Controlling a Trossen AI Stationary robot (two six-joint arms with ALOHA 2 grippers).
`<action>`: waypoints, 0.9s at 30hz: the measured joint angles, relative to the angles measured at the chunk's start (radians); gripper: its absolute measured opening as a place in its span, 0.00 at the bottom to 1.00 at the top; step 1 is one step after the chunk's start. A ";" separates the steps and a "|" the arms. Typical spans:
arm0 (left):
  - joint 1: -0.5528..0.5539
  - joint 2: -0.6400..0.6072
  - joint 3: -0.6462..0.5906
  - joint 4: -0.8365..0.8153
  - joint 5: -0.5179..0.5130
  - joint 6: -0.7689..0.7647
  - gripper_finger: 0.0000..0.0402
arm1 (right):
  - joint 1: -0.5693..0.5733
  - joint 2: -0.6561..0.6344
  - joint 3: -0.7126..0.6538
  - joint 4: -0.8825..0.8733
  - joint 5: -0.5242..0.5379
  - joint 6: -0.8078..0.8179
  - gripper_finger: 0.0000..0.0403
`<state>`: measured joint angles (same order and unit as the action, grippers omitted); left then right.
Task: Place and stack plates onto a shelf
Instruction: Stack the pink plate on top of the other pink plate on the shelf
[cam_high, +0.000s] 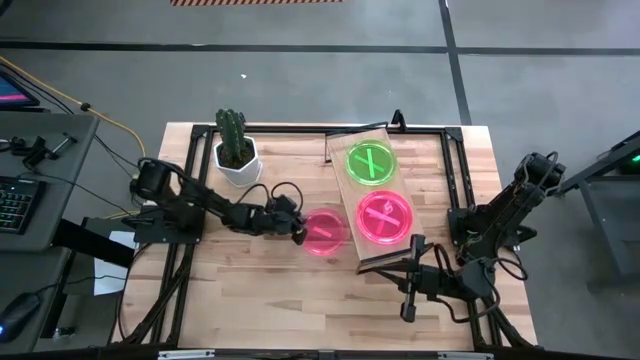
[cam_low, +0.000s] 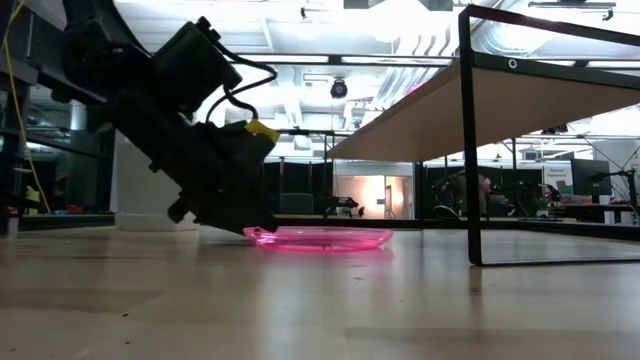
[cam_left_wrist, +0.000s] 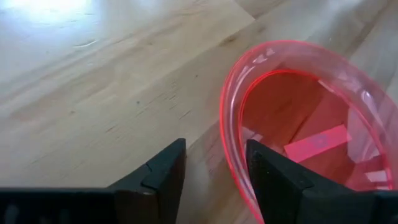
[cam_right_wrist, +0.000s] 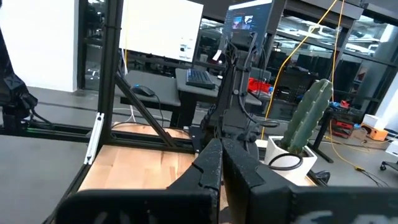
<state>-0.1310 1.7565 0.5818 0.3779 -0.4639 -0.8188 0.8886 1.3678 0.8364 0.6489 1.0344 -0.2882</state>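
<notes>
The left gripper (cam_high: 298, 232) is down low on the pale butcher-block tabletop (cam_high: 250, 290), its two matte black fingers (cam_left_wrist: 163, 176) parted, straddling the rim of a loose pink plate (cam_high: 325, 233). That plate is glossy, see-through neon plastic, round with a shallow upturned lip, lying flat on the wood just beside the shelf (cam_high: 340, 150). The shelf is a long, smooth, light-wood plank carried on thin black metal rails. On it sit a green plate (cam_high: 371, 163) and a second pink plate (cam_high: 385, 217), side by side, each showing a crossed mark. A ribbed cactus (cam_high: 232, 135) in a faceted white pot (cam_high: 240, 165) stands behind the left arm. The right gripper (cam_high: 409, 300) waits near the table's front edge, fingers pressed together, holding nothing.
</notes>
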 joint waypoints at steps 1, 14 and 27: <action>0.000 0.008 0.006 0.001 0.002 -0.006 0.40 | 0.000 0.000 0.000 -0.003 0.000 0.000 0.00; -0.005 0.025 0.015 0.015 0.050 0.054 0.04 | 0.000 0.000 0.000 -0.017 -0.002 0.019 0.00; -0.016 -0.294 0.013 -0.158 0.070 0.175 0.00 | 0.000 0.000 0.000 -0.024 -0.002 0.026 0.00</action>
<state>-0.1471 1.4627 0.5946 0.2202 -0.3940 -0.6439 0.8886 1.3678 0.8364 0.6247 1.0325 -0.2626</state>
